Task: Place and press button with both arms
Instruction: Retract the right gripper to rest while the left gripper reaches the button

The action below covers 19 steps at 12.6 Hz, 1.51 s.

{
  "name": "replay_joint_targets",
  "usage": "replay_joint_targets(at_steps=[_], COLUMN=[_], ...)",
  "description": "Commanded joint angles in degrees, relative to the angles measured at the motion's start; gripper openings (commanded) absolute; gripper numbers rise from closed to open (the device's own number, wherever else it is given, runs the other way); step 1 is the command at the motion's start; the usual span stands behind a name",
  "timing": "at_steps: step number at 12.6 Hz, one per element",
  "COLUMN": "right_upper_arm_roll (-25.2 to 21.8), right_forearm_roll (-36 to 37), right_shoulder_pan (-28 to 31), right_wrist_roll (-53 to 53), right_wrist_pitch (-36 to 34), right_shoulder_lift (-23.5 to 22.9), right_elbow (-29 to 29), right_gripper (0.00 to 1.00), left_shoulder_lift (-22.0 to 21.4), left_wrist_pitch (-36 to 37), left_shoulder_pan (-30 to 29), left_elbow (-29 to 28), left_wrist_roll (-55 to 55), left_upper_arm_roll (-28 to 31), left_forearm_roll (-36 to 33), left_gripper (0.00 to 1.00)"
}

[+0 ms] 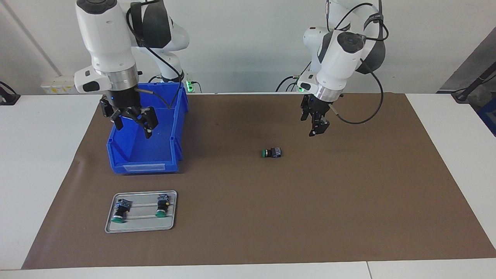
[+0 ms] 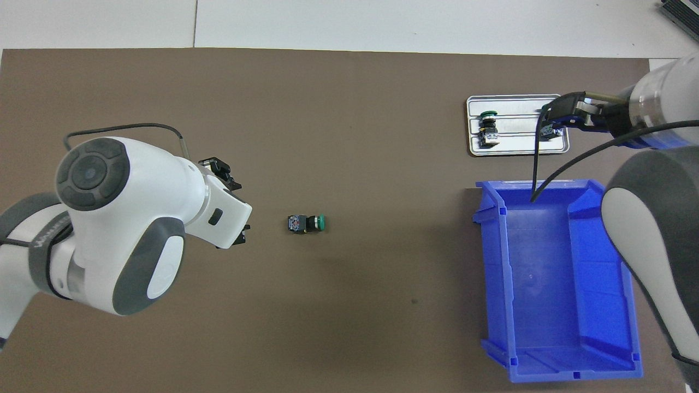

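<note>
Placement looked done: the button (image 1: 271, 153) lay free on its side on the mat (image 1: 348, 201), left gripper (image 1: 318, 124) raised beside it for the press, jaw state unclear, right gripper (image 1: 133, 121) parted above the tray (image 1: 145, 159).

A plain white wall (image 1: 240, 46) is seen at twelve o'clock in the facing view. The white counter (image 1: 42, 155) is covered by a large brown rectangular mat (image 1: 310, 201), evenly lit.

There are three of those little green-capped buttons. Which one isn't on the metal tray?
The button lying on its side alone on the brown mat, mid-table. The other two buttons lie on the tray, near the blue bin.
</note>
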State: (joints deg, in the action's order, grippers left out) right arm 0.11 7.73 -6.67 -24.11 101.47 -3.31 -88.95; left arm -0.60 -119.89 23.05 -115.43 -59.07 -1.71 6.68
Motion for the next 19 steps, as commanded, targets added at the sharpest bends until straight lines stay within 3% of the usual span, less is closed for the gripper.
replay_joint_targets(at_steps=[1, 5, 8, 11, 15, 17, 19], right_upper_arm_roll=[0.3, 0.1, 0.1, 0.1, 0.1, 0.1, 0.1], right_forearm_roll=[-1.5, -5.0, -4.9, -4.7, -5.3, -5.3, -5.3], right_shoulder_pan=[2.1, 4.5, 4.4, 4.6, 5.8, 5.4, 4.7], right_wrist_roll=[5.3, 10.5, 12.1, 17.8, 19.6, 19.2, 18.3], right_wrist_pitch=[-5.4, -7.1, -8.0, -9.3, -14.3, -13.4, -13.3], right_shoulder_lift=[4.9, 8.3, 8.6, 7.7, 5.9, 6.1, 6.6], right_elbow=[-1.1, -6.0, -6.1, -4.0, 0.1, -0.8, -1.8], right_gripper=[1.00, 1.00, 1.00, 1.00, 1.00, 1.00, 1.00], left_shoulder_lift=[2.0, 7.3, 11.1, 16.3, 18.8, 19.0, 18.9], left_wrist_pitch=[-7.9, -15.3, -19.4, -22.7, -24.8, -24.5, -23.8], left_shoulder_pan=[3.0, 7.3, 8.6, 11.1, 12.6, 13.0, 13.2], left_elbow=[-3.6, -4.0, -3.5, -1.6, -1.7, -1.8, -1.8], left_wrist_roll=[0.0, 5.1, 6.9, 10.4, 12.1, 12.7, 12.9], left_upper_arm_roll=[0.8, 1.0, 0.9, 1.0, 1.1, 1.1, 1.4], left_forearm_roll=[1.0, 1.3, 1.3, 1.3, 1.3, 1.3, 1.2], left_gripper=[0.79, 0.79, 0.79, 0.78, 0.74, 0.63, 0.39])
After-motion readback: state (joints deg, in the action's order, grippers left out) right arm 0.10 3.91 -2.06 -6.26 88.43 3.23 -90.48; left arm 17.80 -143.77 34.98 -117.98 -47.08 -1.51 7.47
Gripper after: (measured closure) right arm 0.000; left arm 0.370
